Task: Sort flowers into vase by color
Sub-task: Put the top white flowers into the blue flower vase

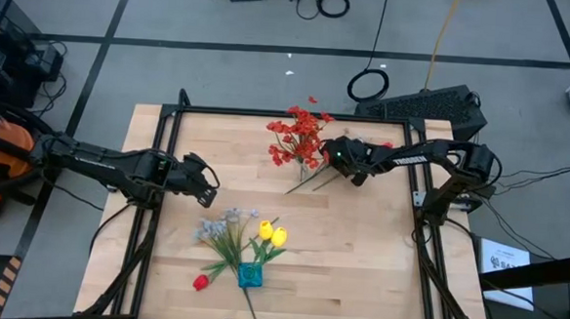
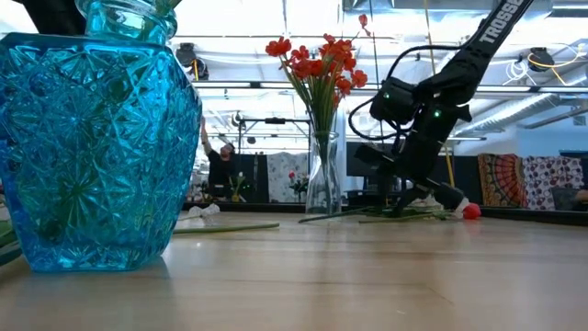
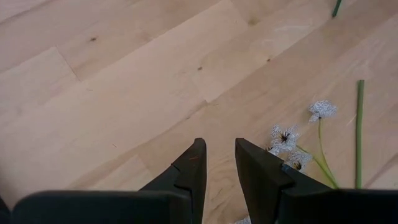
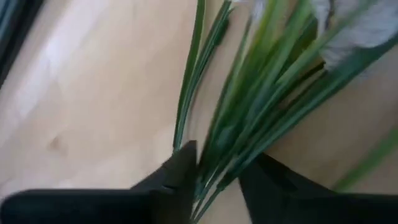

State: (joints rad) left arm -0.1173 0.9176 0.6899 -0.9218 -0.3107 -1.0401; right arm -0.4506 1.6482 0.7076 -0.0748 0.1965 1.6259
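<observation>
Red sprays (image 1: 301, 136) stand in a clear vase (image 2: 323, 179) at the far middle of the table. Beside it, a bundle of green stems (image 1: 308, 180) lies flat on the wood. My right gripper (image 4: 217, 165) slants down over the bundle, open, with the stems (image 4: 249, 93) between its fingers. A blue glass vase (image 1: 250, 275) near the front edge holds yellow tulips (image 1: 271, 235) and pale sprays (image 1: 225, 225). A single red bud (image 1: 200, 282) lies left of it. My left gripper (image 1: 210, 187) hangs open over bare wood on the left. My right gripper comes at the stems slanting down from the table's right. One finger (image 4: 183, 165) lies right beside the stems (image 4: 208, 177). No bare wood shows between the stems and the other finger. Whether it touches them, I cannot tell.
Another red bud (image 2: 471, 211) lies on the table near the right arm. A black frame (image 1: 268, 113) runs round the tabletop. Bare wood spreads between the two vases and in front of my left gripper (image 3: 219, 155), where pale blossoms (image 3: 286, 134) and a green stem (image 3: 359, 130) show.
</observation>
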